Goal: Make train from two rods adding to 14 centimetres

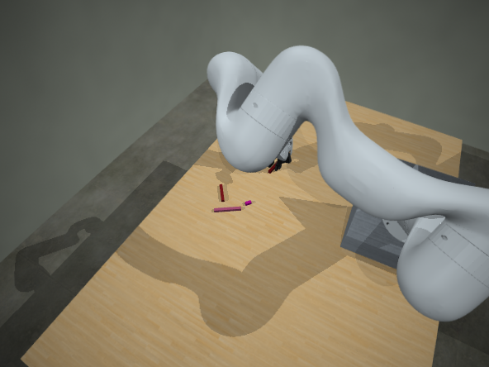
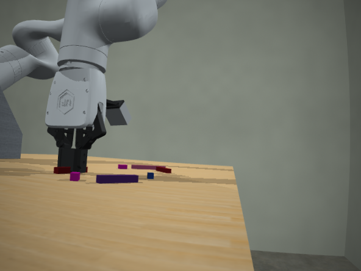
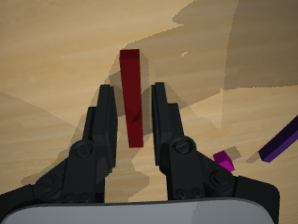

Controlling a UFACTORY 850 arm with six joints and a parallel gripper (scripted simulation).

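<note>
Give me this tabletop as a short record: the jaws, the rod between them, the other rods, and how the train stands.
jaws: open, a gap on both sides of the rod
rod between them: red rod, flat
other rods: another red rod, pink rod, purple rod, blue rod, two magenta rods
train: not made; the two red rods lie well apart

grey-green wall (image 1: 103, 50) (image 2: 244, 76): plain | grey floor (image 1: 182, 124) (image 2: 293, 260): mottled, partly shadowed

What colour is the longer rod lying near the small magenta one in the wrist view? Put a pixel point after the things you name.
Dark purple; the rod (image 2: 117, 179) (image 3: 281, 140) shows best in the exterior view.
</note>
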